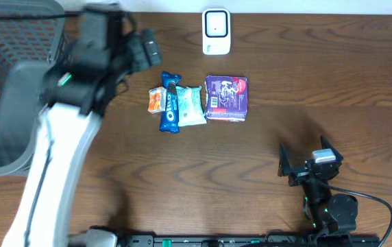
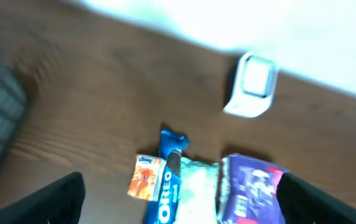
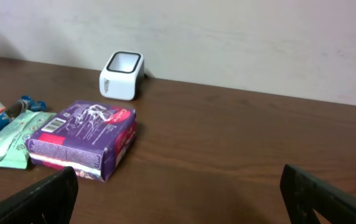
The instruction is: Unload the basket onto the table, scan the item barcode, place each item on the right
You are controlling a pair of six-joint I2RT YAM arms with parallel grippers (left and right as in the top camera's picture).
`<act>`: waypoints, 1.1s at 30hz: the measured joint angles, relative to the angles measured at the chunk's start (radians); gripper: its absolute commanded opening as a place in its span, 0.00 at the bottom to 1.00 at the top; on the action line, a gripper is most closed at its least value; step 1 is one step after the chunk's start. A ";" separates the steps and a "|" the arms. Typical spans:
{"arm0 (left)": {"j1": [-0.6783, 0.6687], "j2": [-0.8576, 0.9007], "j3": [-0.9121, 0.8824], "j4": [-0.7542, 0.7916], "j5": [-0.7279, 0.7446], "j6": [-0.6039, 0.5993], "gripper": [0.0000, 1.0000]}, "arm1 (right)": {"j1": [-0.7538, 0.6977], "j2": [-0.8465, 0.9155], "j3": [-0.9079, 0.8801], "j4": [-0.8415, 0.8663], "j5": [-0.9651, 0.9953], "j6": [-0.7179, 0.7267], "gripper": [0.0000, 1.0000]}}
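A white barcode scanner point(image 1: 216, 31) stands at the table's far edge. In front of it lies a row of items: an orange packet point(image 1: 156, 100), a blue Oreo pack point(image 1: 171, 103), a mint-green packet point(image 1: 192, 104) and a purple box point(image 1: 227, 98). My left gripper point(image 1: 145, 51) hangs blurred to the left of the row, open and holding nothing. In its wrist view the left gripper point(image 2: 181, 180) frames the Oreo pack point(image 2: 167, 193) and the purple box point(image 2: 249, 186), with the scanner point(image 2: 253, 84) beyond. My right gripper point(image 1: 305, 161) rests open near the front right, apart from everything.
A dark mesh basket point(image 1: 4, 82) fills the left end of the table, partly under my left arm. In the right wrist view the right gripper point(image 3: 178, 180) looks over bare wood towards the purple box point(image 3: 81, 140) and the scanner point(image 3: 122, 76), with a pale wall behind.
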 measured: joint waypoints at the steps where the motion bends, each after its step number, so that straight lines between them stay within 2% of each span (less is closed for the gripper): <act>1: 0.001 -0.056 0.005 -0.041 0.000 0.006 0.98 | 0.000 0.000 0.000 0.000 0.000 0.000 0.99; 7: 0.002 -0.248 0.005 -0.247 -0.043 0.026 0.98 | 0.000 0.000 0.000 0.000 0.000 0.000 0.99; 11: 0.002 -0.292 0.005 -0.348 -0.091 0.028 0.98 | 0.000 0.000 0.000 0.000 0.000 0.000 0.99; 14: 0.002 -0.306 0.004 -0.394 -0.103 0.029 0.98 | 0.000 0.000 -0.001 0.089 -0.004 0.002 0.99; 19: 0.002 -0.306 0.003 -0.432 -0.114 0.029 0.98 | -0.002 0.000 -0.001 0.225 -0.262 0.229 0.99; 23: 0.002 -0.306 0.003 -0.435 -0.117 0.029 0.98 | -0.002 0.001 0.000 0.450 -0.340 0.414 0.99; 25: 0.002 -0.306 0.002 -0.435 -0.117 0.029 0.98 | -0.002 0.001 0.016 0.494 -0.344 0.464 0.99; 26: 0.002 -0.306 0.003 -0.435 -0.117 0.029 0.98 | -0.003 0.007 0.033 0.475 -0.340 0.474 0.99; 29: 0.002 -0.306 0.003 -0.434 -0.117 0.029 0.98 | -0.016 0.086 0.167 0.262 -0.318 0.453 0.99; 32: 0.002 -0.306 0.002 -0.434 -0.118 0.029 0.98 | -0.042 0.339 0.469 -0.154 -0.288 0.363 0.99; 33: 0.002 -0.306 0.001 -0.436 -0.117 0.029 0.98 | -0.053 0.436 0.557 -0.229 -0.286 0.331 0.99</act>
